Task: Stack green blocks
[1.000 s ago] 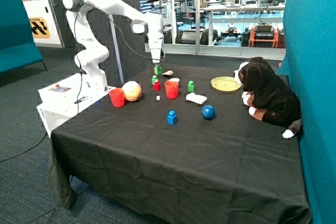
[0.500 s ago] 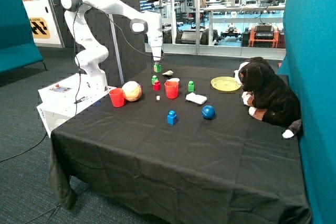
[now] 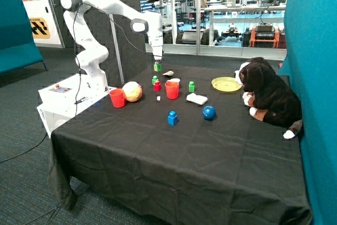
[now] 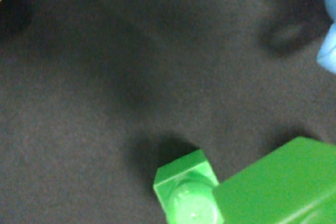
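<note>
Tool [image 3: 157, 61]: clamped on one green block [image 3: 157, 67], raised above the black surface [image 3: 210, 146].
Second green block [image 3: 155, 80]: beneath, just behind red block [image 3: 157, 86].
Third green block [image 3: 191, 86]: beyond red cup [image 3: 171, 89].
Nearby: ball [image 3: 132, 91], blue block [image 3: 172, 118].

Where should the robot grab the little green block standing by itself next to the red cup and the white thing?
Probably by its two flat side walls, coming straight down from above. The green block stands upright on the black table with its stud up, so the sides give flat faces to pinch. The red cup stands close, so the fingers should close on the sides away from it.
</note>
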Motion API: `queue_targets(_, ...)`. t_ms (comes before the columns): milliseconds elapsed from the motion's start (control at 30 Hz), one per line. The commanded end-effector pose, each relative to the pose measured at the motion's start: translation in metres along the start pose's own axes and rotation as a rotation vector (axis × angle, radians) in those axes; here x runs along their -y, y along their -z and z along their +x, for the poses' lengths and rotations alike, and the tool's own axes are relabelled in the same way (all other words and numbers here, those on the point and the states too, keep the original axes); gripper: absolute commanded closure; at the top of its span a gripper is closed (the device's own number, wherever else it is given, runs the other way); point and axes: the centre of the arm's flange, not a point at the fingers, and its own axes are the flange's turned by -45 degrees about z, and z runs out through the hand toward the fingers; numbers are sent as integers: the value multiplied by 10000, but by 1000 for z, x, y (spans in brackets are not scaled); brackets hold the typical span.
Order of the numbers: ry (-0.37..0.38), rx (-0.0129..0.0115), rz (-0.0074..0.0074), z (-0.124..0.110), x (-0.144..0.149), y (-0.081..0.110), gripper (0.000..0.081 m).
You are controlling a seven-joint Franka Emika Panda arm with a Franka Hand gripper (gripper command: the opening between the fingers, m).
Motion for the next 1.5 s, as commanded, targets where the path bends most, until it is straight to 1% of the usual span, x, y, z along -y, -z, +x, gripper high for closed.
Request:
queue_targets(0,303,-3,12,-9,12,-4,808)
queue_targets(267,605,-3,12,-14,22,-8,808)
queue_targets(533,680,-3,12,-17,24,-12,808)
queue_targets(733,577,-3,12,-18,20,-19,808)
queue_targets(1167,414,-3,12,-21,13,-24,808)
queue_targets(1467,149,-3,12,-23,8,-35,808)
